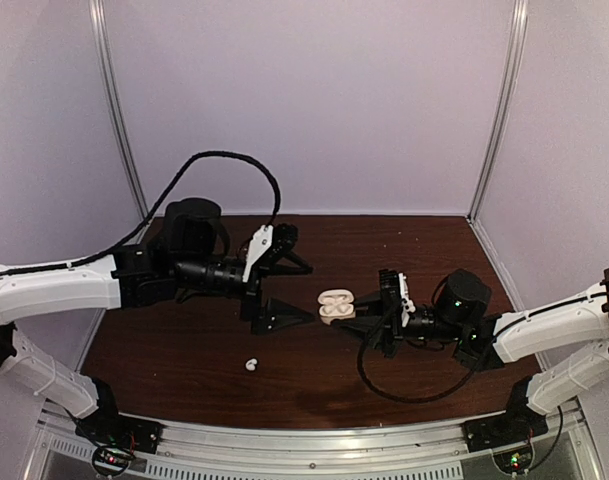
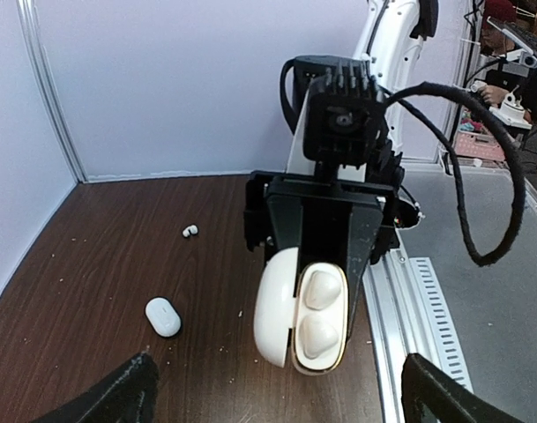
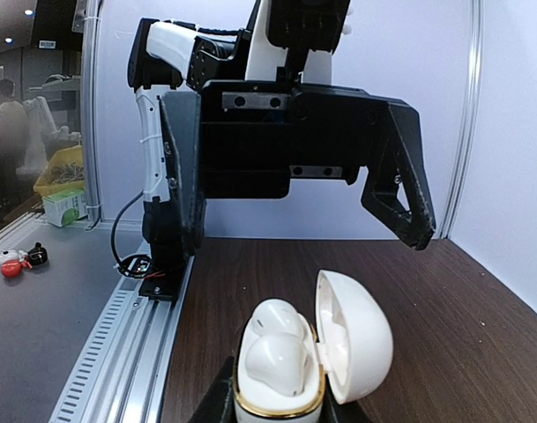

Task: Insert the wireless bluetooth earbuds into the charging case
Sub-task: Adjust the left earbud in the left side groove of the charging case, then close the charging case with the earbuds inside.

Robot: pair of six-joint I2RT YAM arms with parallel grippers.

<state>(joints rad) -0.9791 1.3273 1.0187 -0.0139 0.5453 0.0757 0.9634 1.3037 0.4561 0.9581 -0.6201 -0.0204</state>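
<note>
The white charging case (image 1: 336,306) is lifted off the table with its lid swung open, and my right gripper (image 1: 366,322) is shut on its base. Two earbuds (image 2: 319,310) sit in its wells, also seen close up as earbuds (image 3: 282,352) beside the open lid (image 3: 356,339). My left gripper (image 1: 306,293) hangs wide open just left of the case and holds nothing; its fingertips (image 2: 118,392) frame the case (image 2: 281,308). One loose earbud (image 1: 251,365) lies on the table near the front. Another earbud (image 2: 190,231) lies farther off.
A closed white pebble-like case (image 2: 163,316) rests on the dark wooden table (image 1: 314,390). An aluminium rail (image 1: 314,440) runs along the near edge. Purple walls with metal corner posts (image 1: 494,110) enclose the back and sides. A black cable (image 1: 394,390) loops under the right arm.
</note>
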